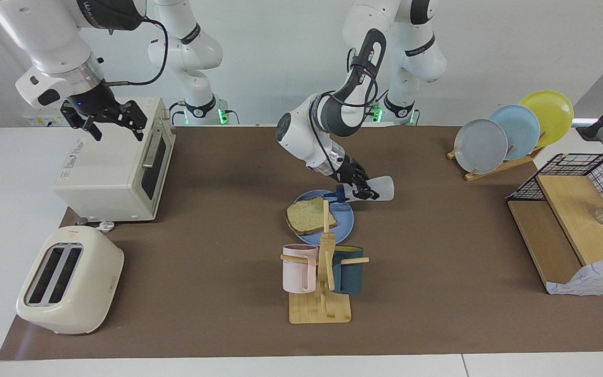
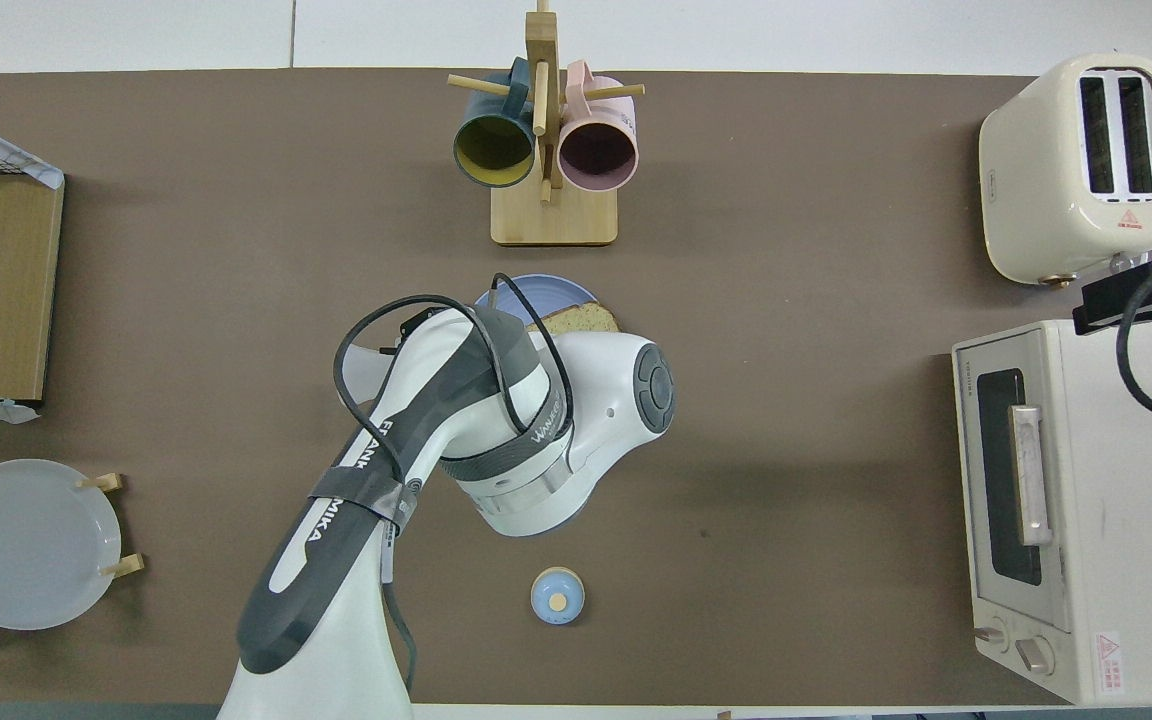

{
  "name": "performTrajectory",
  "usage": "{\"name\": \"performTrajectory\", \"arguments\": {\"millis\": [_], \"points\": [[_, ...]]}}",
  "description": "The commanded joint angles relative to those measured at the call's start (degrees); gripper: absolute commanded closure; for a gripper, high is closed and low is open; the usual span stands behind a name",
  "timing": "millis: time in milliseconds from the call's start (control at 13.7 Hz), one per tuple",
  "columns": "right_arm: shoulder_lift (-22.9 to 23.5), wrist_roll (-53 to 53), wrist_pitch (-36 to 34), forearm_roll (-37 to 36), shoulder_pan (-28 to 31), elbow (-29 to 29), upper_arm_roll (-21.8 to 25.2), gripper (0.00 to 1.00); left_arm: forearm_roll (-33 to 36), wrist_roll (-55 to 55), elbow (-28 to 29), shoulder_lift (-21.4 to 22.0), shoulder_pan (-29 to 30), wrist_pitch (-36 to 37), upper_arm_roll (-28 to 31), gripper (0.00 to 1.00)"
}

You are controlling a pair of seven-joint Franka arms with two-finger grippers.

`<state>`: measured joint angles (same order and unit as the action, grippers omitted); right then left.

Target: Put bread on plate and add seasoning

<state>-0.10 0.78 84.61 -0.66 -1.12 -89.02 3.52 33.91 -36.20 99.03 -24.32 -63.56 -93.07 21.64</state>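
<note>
The right gripper (image 1: 115, 119) hangs spread wide and empty over the toaster oven (image 1: 113, 167), waiting. The blue plate (image 1: 346, 220) sits mid-table, nearer the robots than the mug rack (image 1: 322, 283), with the bread slice (image 1: 309, 215) on it. The left gripper (image 1: 360, 189) clamps the seasoning bottle (image 1: 377, 188) sideways, cap over the plate's rim. Risk: the cap looks off the bread, so seasoning could land on bare plate.
</note>
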Motion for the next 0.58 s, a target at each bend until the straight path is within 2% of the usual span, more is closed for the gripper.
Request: {"name": "performTrajectory", "arguments": {"millis": [0,511], "points": [[-0.43,1.42,1.52,-0.13,0.50,-0.98,-0.44,0.00,1.69,0.34,-1.30,-0.56,-1.38,3.42,1.03,1.00],[-0.34,1.51,1.52,-0.13,0.41,-0.81,-0.53,0.00,6.25,0.34,-4.81,-2.31,-2.96,9.65,0.95,1.00]]}}
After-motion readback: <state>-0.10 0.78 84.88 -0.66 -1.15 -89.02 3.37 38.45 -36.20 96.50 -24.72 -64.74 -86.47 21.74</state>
